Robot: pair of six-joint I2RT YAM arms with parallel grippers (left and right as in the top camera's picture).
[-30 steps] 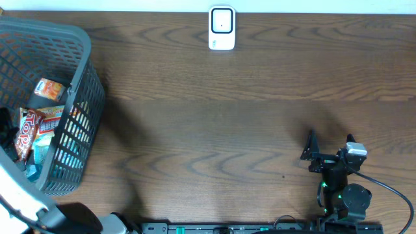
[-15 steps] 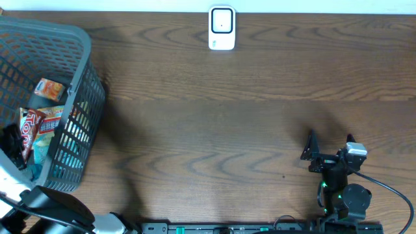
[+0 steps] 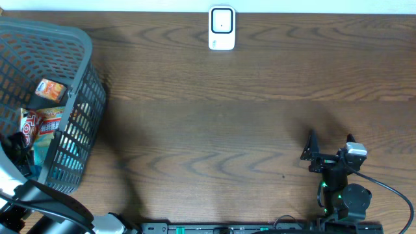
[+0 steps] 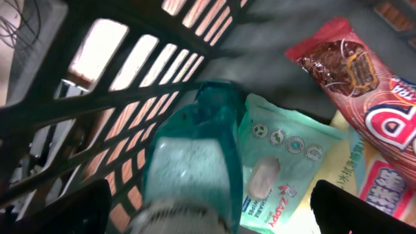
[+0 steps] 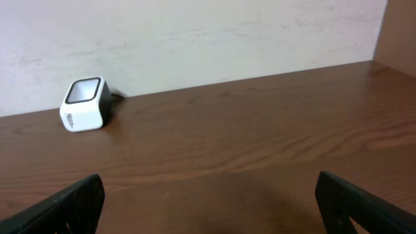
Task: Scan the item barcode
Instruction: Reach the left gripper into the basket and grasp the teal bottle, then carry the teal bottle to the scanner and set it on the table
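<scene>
Now the left gripper [image 4: 209, 207], jaws wide and empty, hangs inside the dark grey plastic basket [image 4: 78, 107]. The teal plastic bottle [image 4: 195, 143] lies centred between them, long axis running up-frame.

The right arm [image 3: 341, 177] is black, with a pale grey block [image 3: 355, 152] at its wrist, small green lights [image 3: 323, 188] glowing near its base and a black cable [image 3: 390, 188] curving away. The left arm [image 3: 49, 207] has black links and a white section [image 3: 10, 174]. The right gripper [image 5: 218, 205] has matte black, wedge-shaped fingers [image 5: 71, 205].
</scene>
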